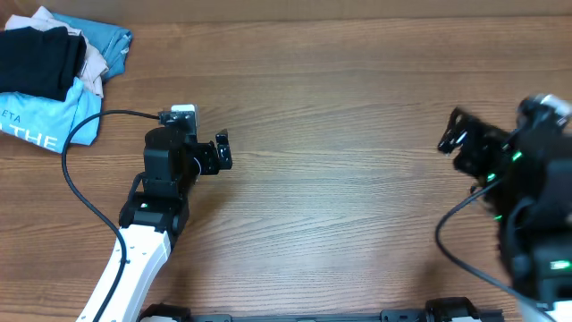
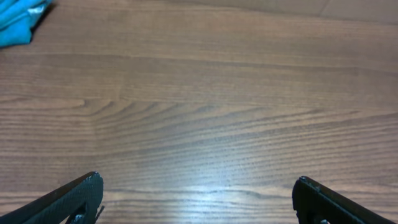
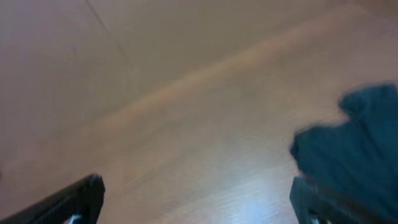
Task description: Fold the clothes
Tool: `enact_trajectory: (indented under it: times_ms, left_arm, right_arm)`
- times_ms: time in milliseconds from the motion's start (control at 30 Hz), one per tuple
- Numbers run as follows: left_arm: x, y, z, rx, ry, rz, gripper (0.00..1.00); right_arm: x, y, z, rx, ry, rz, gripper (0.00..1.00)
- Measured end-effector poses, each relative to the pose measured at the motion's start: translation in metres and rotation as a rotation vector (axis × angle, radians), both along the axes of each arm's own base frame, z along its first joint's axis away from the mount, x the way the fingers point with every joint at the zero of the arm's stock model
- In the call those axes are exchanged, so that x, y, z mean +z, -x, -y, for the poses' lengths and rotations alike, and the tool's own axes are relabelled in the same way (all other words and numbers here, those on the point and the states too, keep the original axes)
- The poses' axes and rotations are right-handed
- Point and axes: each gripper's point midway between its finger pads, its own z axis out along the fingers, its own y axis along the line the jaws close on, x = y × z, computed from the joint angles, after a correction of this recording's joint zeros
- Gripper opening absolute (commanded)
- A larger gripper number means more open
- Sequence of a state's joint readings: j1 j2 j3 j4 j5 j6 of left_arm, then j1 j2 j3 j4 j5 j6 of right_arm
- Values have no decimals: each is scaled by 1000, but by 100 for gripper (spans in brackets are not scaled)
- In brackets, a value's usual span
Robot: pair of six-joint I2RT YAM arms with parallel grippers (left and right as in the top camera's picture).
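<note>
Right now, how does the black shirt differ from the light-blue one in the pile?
The black shirt is plain; the light-blue shirt carries white lettering. The black shirt sits atop the pile; the light-blue shirt spreads out partly beneath it, on the side nearer the arms. Both are loosely folded.

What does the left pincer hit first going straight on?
Probably just the bare table; the open left pincer faces only wood. The clothes sit off to the side, out of line.
</note>
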State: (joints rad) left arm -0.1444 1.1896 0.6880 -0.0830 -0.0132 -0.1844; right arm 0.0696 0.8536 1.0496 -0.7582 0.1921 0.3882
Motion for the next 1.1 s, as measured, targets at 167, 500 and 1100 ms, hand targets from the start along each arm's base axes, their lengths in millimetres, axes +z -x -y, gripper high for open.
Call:
enact_trajectory:
  times_ms: [167,500,1100]
  left_arm:
    - [-1,1,0,1,-1,-4,100]
    - [-1,0,-1,3,-2,-3,100]
    - [-6,4,-1,3,-6,-30,100]
  right_arm:
    - [-98,5,-2,15,-27,279,100]
    - [-116,32,-13,113,21,476,100]
    - [-128,43,-5,135,189,463,100]
